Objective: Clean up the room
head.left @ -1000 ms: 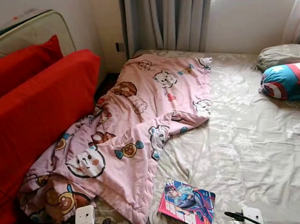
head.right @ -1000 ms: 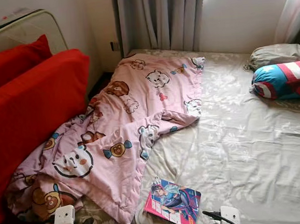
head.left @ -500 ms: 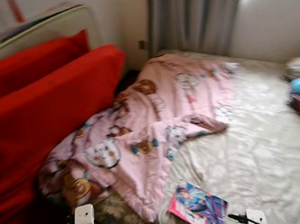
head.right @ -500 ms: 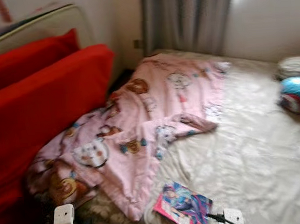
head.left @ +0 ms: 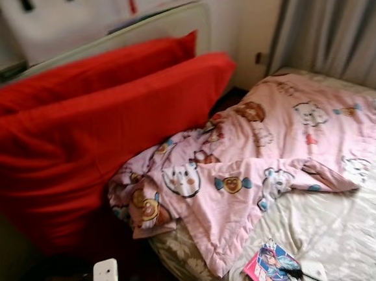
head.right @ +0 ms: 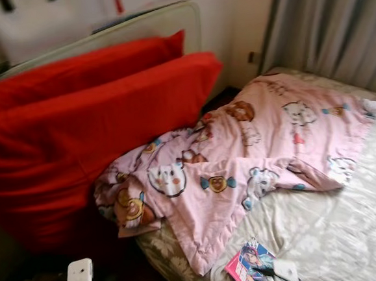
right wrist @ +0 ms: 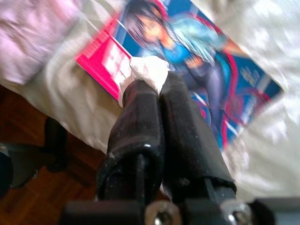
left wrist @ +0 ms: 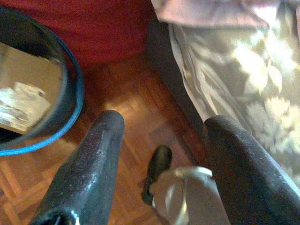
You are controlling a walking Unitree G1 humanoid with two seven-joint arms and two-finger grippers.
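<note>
Much remains: your right gripper (right wrist: 149, 89) pinches a white tissue wad (right wrist: 146, 70), left gripper (left wrist: 161, 140) spread, pink quilt (head.left: 275, 166) rumpled, comic book (head.left: 271, 267) lying near.

red cushions (head.left: 102, 121) | pink cartoon-animal blanket (head.left: 280, 146) | beige floral bedsheet (head.left: 351, 225) | pink-and-blue comic book (right wrist: 187, 61) | grey curtain (head.left: 335, 25) | brown parquet floor (left wrist: 136, 108) | white wad (right wrist: 147, 70)
</note>
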